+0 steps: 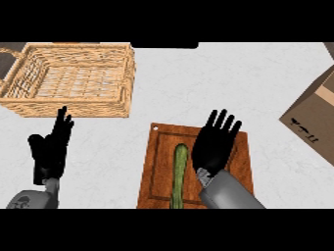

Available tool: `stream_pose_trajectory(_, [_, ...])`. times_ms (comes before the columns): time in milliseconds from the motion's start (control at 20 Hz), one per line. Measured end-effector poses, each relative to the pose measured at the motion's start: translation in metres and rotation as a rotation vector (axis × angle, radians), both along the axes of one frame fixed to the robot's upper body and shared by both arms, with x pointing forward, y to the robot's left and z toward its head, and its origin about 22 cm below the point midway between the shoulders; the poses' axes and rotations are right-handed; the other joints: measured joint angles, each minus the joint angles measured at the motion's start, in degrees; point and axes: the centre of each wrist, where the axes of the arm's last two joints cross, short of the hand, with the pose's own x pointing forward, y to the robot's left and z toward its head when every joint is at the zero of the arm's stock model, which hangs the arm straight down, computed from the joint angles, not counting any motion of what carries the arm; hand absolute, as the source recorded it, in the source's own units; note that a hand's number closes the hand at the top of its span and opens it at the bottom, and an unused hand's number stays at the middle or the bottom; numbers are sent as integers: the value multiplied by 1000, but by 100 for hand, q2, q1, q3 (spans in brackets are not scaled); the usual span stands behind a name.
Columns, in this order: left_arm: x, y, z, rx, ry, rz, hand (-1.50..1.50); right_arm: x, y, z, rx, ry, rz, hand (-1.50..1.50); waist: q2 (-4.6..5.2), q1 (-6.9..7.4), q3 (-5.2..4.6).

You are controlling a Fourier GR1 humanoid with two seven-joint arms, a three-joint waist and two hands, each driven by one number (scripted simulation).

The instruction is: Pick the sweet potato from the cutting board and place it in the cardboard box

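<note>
Early stage: long green veg (179,166) (no sweet potato seen) on cutting board (158,162), R hand (216,144) open beside it, L hand (52,147) open at left; grasp + move to cardboard box (321,117) pending.

One head view looked steeply down on the counter (220,73) from the robot's side, facing its far edge. It sat close: the frame cut the cutting board (160,166) at the near edge and the cardboard box (325,117) at the right, with the wicker basket (68,78) toward the far left corner.
</note>
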Motion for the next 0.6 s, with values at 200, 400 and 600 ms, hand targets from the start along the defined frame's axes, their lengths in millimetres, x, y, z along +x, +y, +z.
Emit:
stream_pose_trajectory(200, [0,0,1,-5,3,-2,0,1,0,-4,9,-3,-5,150,-5,0,-3])
stream_pose_trajectory(400, [1,1,-1,-10,-2,-5,0,9,5,-9,-7,15,37,150,-10,5,-3])
stream_pose_trajectory(600, [-1,6,-2,-8,-10,-12,0,11,11,-10,-61,-16,97,150,-20,-7,-10])
